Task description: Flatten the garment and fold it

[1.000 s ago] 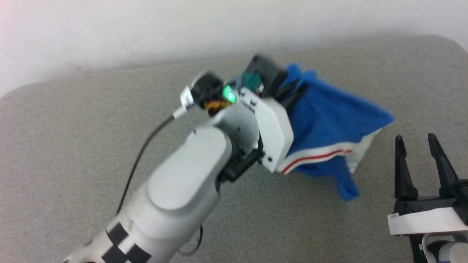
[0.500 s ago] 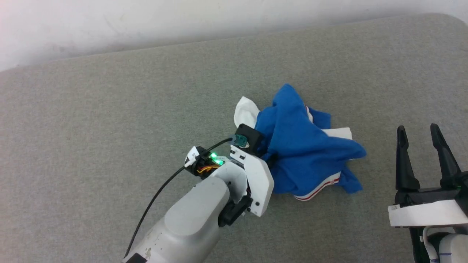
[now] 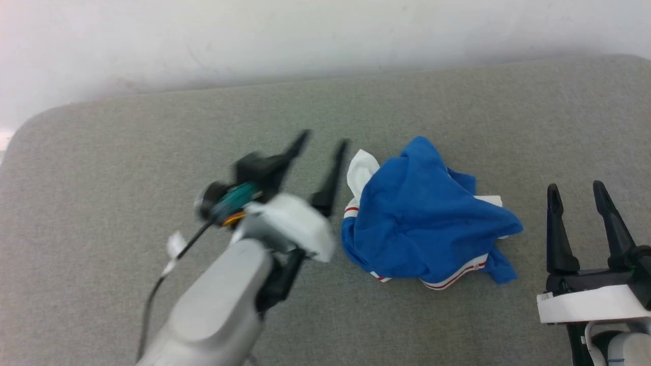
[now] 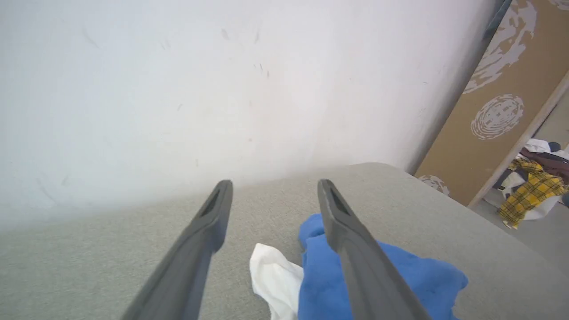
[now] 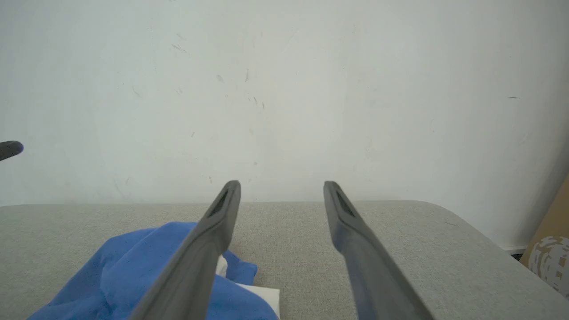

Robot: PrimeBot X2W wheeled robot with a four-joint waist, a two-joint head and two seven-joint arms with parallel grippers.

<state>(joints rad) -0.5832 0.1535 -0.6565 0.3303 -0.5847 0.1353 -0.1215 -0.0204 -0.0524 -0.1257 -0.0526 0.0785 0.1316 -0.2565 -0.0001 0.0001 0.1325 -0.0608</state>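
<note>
Blue cloth, likely soft and light, the shirt (image 3: 422, 229) lies crumpled on the grey cushion (image 3: 127, 168) toward 4 o'clock, with the left gripper (image 3: 324, 140) spread and empty at its 9 o'clock and the right gripper (image 3: 575, 187) likewise at 3. Left wrist view: the white sleeve (image 4: 275, 280) at 6 o'clock looks a fair hold. Right wrist view: the shirt at 7 o'clock, probably limp.

Light is bright and diffuse, no hard shadows, just a faint soft one under the garment (image 3: 422, 229). Head view: left gripper (image 3: 325, 138) smeared by motion blur, pink tint in the top-left corner. Left wrist view: wall (image 4: 178, 89) blown out, hazy, soft. Right wrist view is sharper, wall greyish. Mild wide-angle bending at the edges.
</note>
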